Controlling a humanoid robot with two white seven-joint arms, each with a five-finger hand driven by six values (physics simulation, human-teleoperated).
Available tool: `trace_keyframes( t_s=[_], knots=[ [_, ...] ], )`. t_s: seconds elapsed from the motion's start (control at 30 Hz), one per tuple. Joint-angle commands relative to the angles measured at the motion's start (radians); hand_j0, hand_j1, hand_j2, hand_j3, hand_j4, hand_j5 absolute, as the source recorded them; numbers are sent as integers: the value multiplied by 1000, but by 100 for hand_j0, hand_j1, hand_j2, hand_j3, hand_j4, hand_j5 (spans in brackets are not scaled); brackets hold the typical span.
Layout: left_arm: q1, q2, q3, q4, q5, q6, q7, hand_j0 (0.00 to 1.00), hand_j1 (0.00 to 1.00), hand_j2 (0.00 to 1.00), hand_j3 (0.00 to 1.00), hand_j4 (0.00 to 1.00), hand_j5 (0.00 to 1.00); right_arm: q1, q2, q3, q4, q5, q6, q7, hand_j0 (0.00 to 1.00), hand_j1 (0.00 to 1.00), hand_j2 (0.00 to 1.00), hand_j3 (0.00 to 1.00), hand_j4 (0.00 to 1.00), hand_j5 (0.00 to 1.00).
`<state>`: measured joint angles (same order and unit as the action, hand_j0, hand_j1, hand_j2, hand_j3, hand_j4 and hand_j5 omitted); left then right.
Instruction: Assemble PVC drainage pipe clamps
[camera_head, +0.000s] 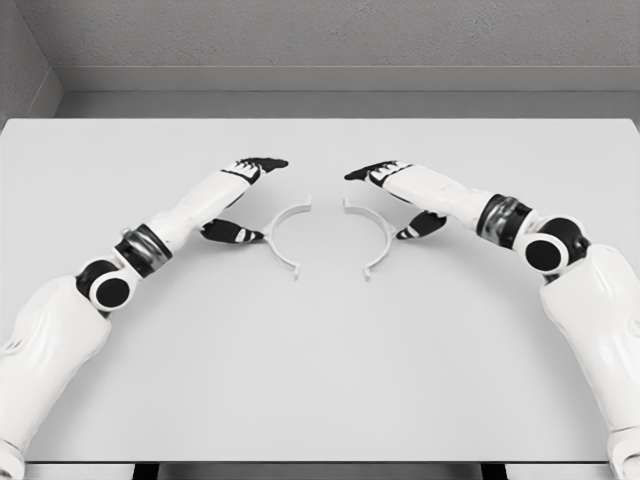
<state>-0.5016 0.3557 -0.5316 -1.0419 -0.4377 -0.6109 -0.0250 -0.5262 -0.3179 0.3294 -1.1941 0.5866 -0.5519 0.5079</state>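
- Left hand (240, 200) and right hand (400, 197) hover over the table (320, 340), fingers spread, grasping nothing, each just outside its clamp half.
- Left half (283, 236) lies flat at the table's middle; right half (375, 238) lies just beside it, arcs facing, ends apart.
- Both halves look thin, light, stiff and likely slick; I judge pinching each at mid-arc from outside best, since the end tabs must stay free to meet.

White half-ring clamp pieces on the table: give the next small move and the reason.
Probably close each hand on its nearest piece. The left white half-ring clamp and the right one lie apart, gaps facing; the left hand and right hand hover open beside them, gripping nothing.
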Motion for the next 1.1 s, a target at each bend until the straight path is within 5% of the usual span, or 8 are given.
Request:
trace_keyframes(
  t_s=[0.0,0.53,1.07],
  knots=[
    [2,-3,1,-1,4,0,1,100,100,100,100,100,100,0,6,10,-1,-7,3,0,100,100,100,100,100,100],
    [-14,9,-7,11,8,0,1,100,100,100,100,100,100,-5,17,17,-58,-13,26,0,100,100,100,100,100,100],
    [-44,-34,-11,63,4,0,1,100,100,100,100,100,100,-38,17,3,85,-7,30,-3,100,100,100,100,100,100]
  ],
)
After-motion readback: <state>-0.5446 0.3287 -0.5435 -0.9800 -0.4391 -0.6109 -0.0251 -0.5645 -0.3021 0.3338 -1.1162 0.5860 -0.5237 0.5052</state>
